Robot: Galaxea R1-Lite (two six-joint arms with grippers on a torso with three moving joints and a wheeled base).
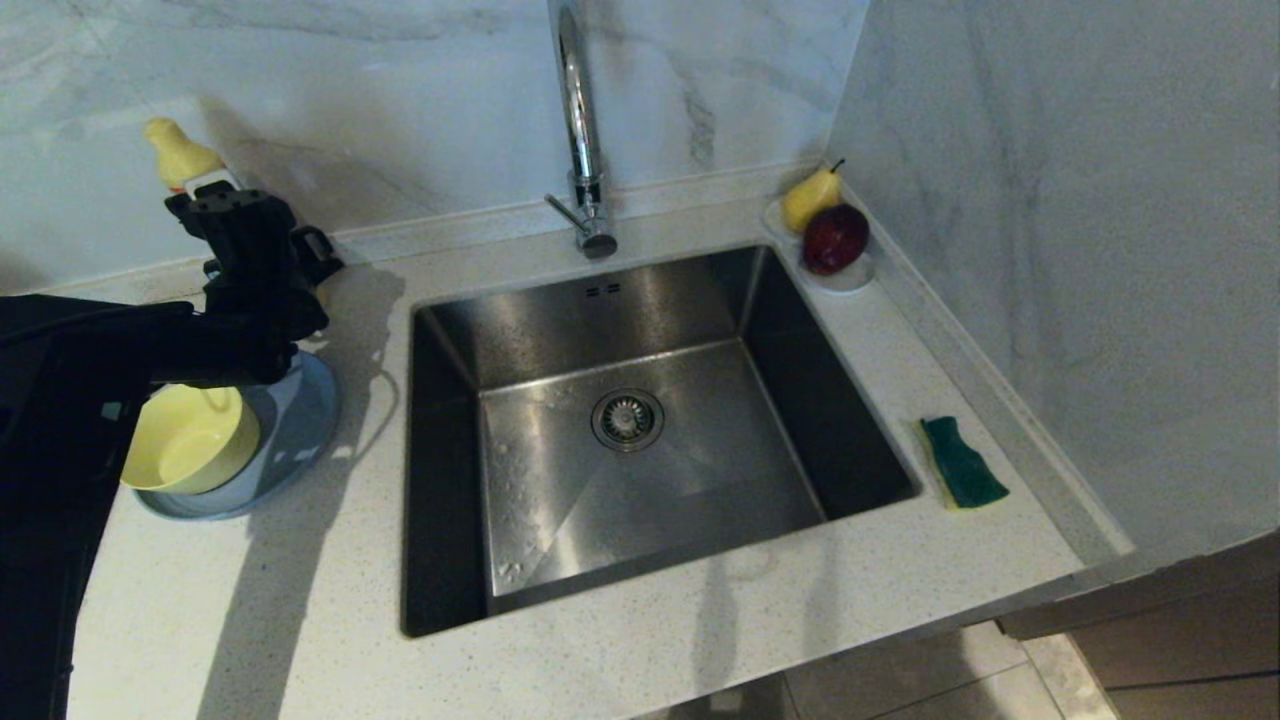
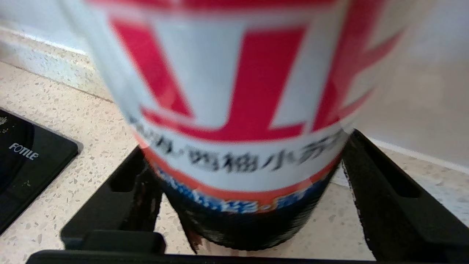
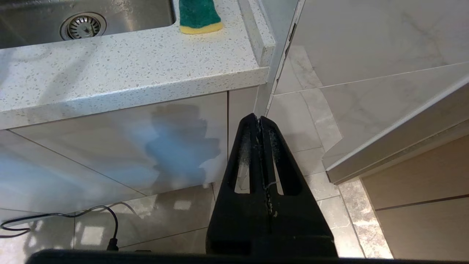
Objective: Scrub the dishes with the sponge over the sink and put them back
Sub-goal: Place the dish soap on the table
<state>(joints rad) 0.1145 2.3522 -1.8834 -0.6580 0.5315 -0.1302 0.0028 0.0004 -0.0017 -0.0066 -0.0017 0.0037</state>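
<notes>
A yellow bowl point(image 1: 190, 440) rests on the grey-blue plate point(image 1: 300, 425) on the counter left of the sink point(image 1: 700, 480). The green and yellow sponge point(image 1: 962, 462) lies on the counter right of the basin, and shows again as the sponge point(image 3: 199, 14) in the right wrist view. My left gripper point(image 1: 232, 212) is behind the plate at the back wall, open around a red-and-white labelled bottle point(image 2: 234, 110) with a yellow cap that stands on the counter. My right gripper point(image 3: 259, 119) hangs shut and empty beyond the counter edge, over the floor.
A tall chrome tap point(image 1: 580, 130) rises behind the basin, whose drain strainer point(image 1: 627, 419) sits mid-floor. A white saucer with a pear and a red apple point(image 1: 836, 238) stands in the back right corner. A black hob point(image 2: 22, 165) lies beside the bottle.
</notes>
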